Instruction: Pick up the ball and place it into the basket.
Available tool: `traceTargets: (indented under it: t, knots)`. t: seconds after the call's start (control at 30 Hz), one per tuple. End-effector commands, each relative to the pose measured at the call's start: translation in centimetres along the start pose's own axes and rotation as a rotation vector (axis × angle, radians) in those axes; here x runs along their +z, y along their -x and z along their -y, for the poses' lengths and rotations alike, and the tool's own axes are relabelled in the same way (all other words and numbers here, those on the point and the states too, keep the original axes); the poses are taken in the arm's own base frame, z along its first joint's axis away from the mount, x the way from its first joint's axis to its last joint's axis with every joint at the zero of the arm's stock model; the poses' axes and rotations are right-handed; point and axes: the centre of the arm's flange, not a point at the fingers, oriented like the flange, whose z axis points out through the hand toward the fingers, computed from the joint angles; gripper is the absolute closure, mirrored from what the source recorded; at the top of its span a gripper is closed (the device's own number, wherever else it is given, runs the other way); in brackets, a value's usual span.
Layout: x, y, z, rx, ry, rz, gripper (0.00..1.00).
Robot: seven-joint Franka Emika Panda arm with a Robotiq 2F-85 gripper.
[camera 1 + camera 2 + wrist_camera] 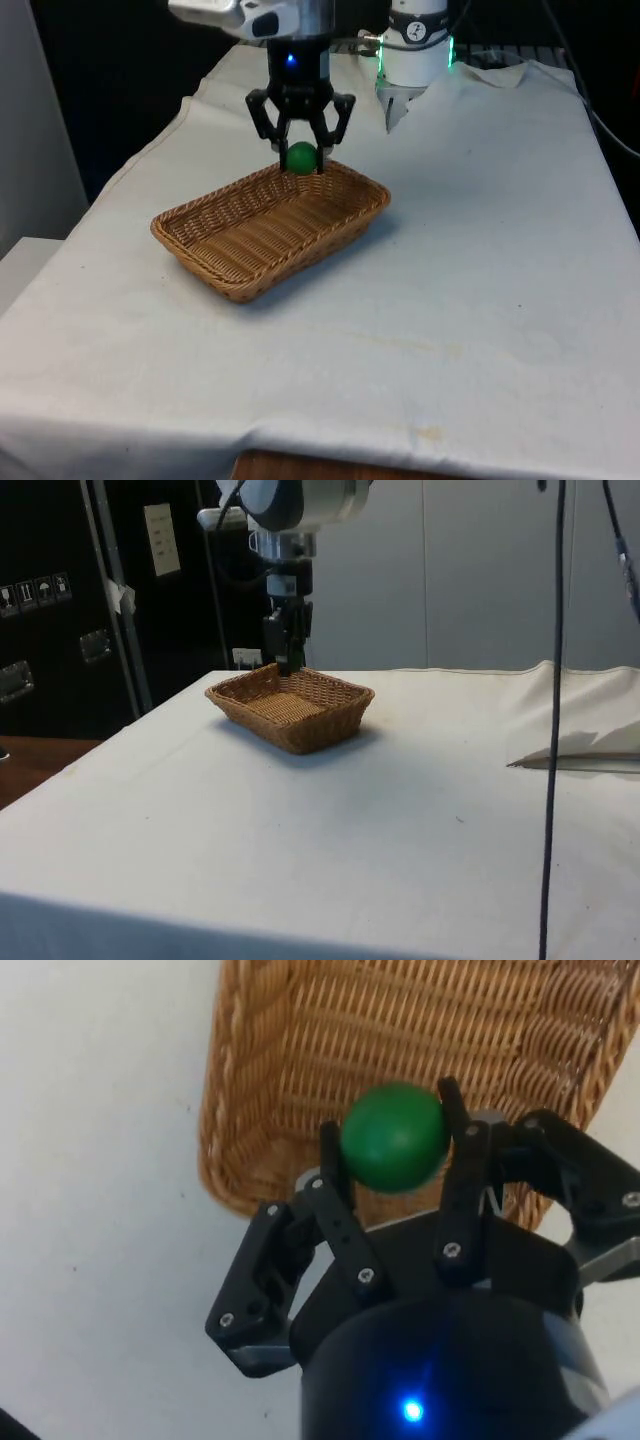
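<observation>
Hand (301, 157) gripping green ball (302, 158) between both fingers (335, 1165), held just above the far end of the wicker basket (262, 238), clear of its rim.

From your side camera the ball is hidden behind the gripper (288, 658) — and the wrist camera cuts off most of the basket (300, 1080).

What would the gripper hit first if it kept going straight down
Probably the basket. The gripper points down, holding the ball above the basket's far end, though it may land on the rim.
</observation>
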Motion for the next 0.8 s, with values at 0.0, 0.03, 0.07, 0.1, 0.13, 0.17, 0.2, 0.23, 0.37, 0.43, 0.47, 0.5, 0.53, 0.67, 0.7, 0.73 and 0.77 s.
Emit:
traceTargets:
  t: [0.0, 0.03, 0.07, 0.1, 0.13, 0.17, 0.2, 0.23, 0.37, 0.43, 0.47, 0.5, 0.53, 0.67, 0.7, 0.73, 0.77]
  knots:
    - [0.6, -0.2, -0.2, -0.001, -0.007, -0.003, 0.98]
    - [0.4, -0.1, -0.2, 0.0, 0.0, 0.002, 0.98]
    - [1.0, -0.3, -0.4, -0.001, -0.007, -0.004, 0.98]
    - [1.4, -0.4, -0.5, 0.0, -0.007, -0.001, 0.98]
    - [1.8, -0.4, -0.6, -0.001, -0.007, 0.0, 0.98]
    - [2.2, -0.5, -0.6, 0.0, -0.007, 0.002, 0.98]
    - [2.5, -0.5, -0.8, 0.001, -0.007, 0.004, 0.98]
    - [3.2, -0.5, -0.9, 0.002, -0.007, 0.007, 0.98]
    - [4.1, -0.4, -1.0, 0.004, -0.003, 0.019, 0.98]
    - [5.0, -0.4, -1.0, 0.004, -0.01, 0.016, 0.98]
    - [5.3, -0.3, -0.9, 0.004, -0.01, 0.018, 0.98]
    - [5.6, -0.3, -0.9, 0.005, -0.012, 0.02, 0.98]
    - [5.8, -0.3, -0.9, 0.006, -0.012, 0.022, 0.98]
    - [6.5, -0.2, -0.9, 0.007, -0.011, 0.029, 0.98]
    - [6.5, -0.2, -0.9, 0.007, -0.011, 0.03, 0.98]
    - [6.5, -0.2, -0.9, 0.007, -0.011, 0.031, 0.98]
    - [6.5, -0.2, -0.9, 0.008, -0.011, 0.031, 0.98]
